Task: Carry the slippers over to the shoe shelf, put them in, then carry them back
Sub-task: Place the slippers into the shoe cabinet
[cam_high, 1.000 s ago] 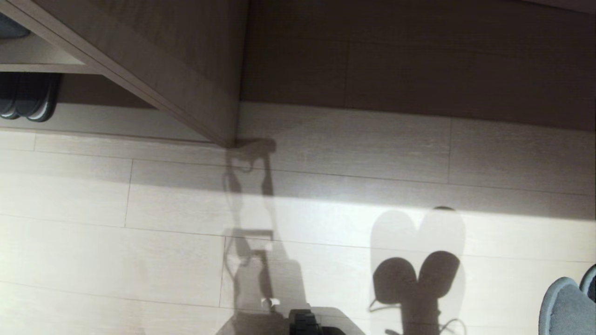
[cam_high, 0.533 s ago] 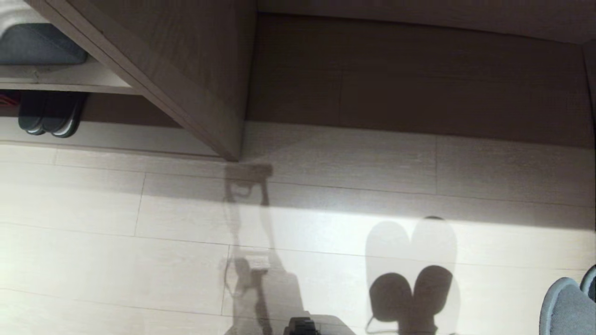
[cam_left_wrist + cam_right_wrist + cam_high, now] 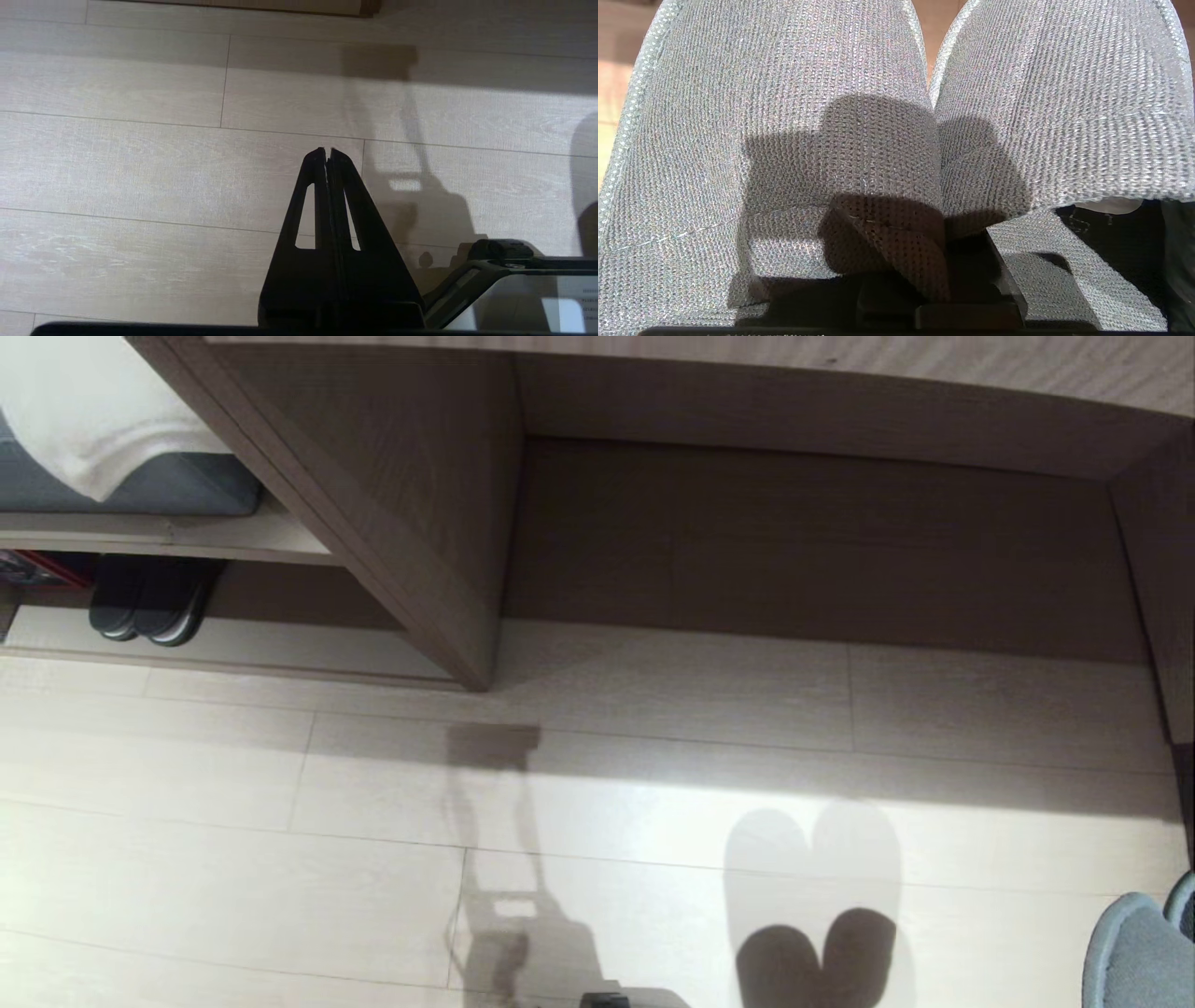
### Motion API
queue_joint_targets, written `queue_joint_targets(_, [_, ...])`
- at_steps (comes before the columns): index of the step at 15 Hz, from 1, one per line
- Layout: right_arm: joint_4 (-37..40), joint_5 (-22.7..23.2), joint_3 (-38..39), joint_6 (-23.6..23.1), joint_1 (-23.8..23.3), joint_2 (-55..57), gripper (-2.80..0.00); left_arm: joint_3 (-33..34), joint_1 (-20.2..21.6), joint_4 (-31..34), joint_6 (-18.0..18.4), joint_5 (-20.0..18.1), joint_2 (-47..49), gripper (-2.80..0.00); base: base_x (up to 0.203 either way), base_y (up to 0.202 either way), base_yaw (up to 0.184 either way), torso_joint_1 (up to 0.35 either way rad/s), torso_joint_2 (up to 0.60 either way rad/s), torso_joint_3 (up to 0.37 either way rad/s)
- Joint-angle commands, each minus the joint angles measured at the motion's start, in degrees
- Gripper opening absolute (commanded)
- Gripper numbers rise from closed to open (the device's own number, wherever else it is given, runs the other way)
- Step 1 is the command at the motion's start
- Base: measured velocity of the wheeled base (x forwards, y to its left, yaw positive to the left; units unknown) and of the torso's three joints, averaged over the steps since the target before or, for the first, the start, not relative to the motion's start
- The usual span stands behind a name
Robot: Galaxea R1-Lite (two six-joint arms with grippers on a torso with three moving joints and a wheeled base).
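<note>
Two slippers (image 3: pixel 896 116) side by side, straps pinched in the right tool (image 3: pixel 943 261), soles fanning out just beyond it, left tool (image 3: pixel 328 154) pressed together, empty above floor (image 3: pixel 140 163), shoe shelf (image 3: pixel 392 523) ahead, one dark pair (image 3: pixel 145 611) inside

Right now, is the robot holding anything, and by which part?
Yes. The right tool is shut on the slippers, pinching their grey knit straps together where the pair meets. The left tool is shut and holds nothing.
</note>
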State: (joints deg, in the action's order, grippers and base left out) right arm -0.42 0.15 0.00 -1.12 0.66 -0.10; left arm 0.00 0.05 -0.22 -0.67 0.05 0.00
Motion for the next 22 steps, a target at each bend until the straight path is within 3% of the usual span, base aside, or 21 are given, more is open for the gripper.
queue_joint_targets(1, [-0.02,0.03,0.09,-0.02,0.04,0.10,-2.80,0.00,-0.05,-0.13,-0.03,0.04,0.00,-2.80,0.000,0.000,0.000,0.002,0.00,0.205])
queue_joint_targets(22, [-0.02,0.03,0.09,-0.02,0.04,0.19,-2.80,0.00,0.04,-0.13,-0.18,0.04,0.00,-2.80,0.000,0.000,0.000,0.003,0.00,0.203])
